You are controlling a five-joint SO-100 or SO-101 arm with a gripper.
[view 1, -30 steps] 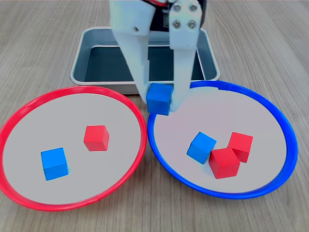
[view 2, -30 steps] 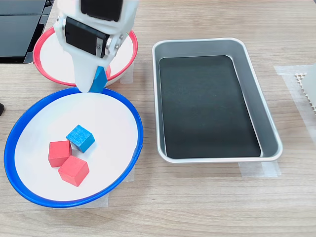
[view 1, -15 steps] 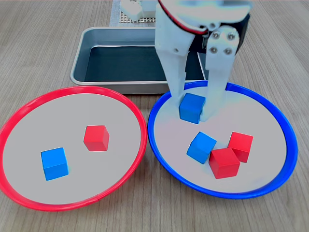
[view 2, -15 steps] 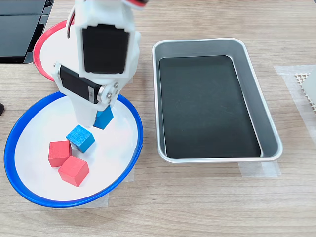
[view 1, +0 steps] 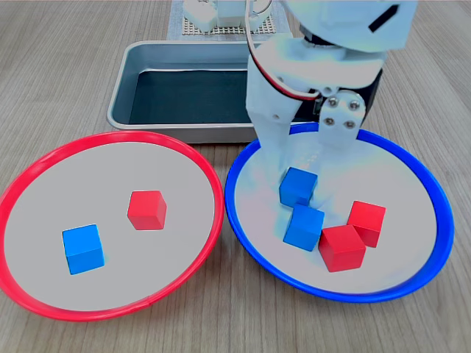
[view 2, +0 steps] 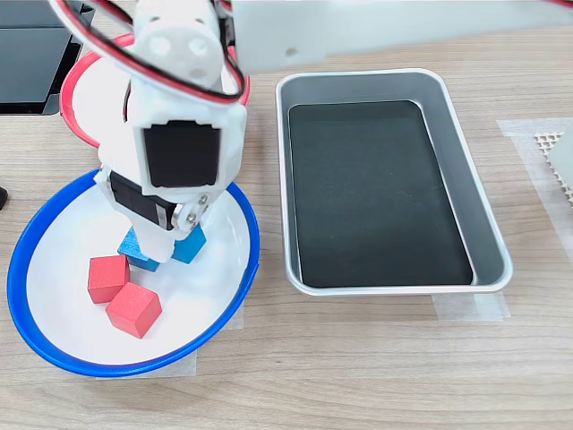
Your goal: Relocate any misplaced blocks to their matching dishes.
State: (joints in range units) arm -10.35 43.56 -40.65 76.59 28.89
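Hand (view 1: 298,180) pinching blue cube (view 1: 297,187) low inside blue-rimmed dish (view 1: 412,173)

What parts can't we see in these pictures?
- Red-rimmed dish, second exterior view: mostly behind the arm, so its blocks are hidden.
- One blue block, second exterior view: mostly covered by the gripper.
- Whether the gripper has let go of the other blue block: unclear in both exterior views.
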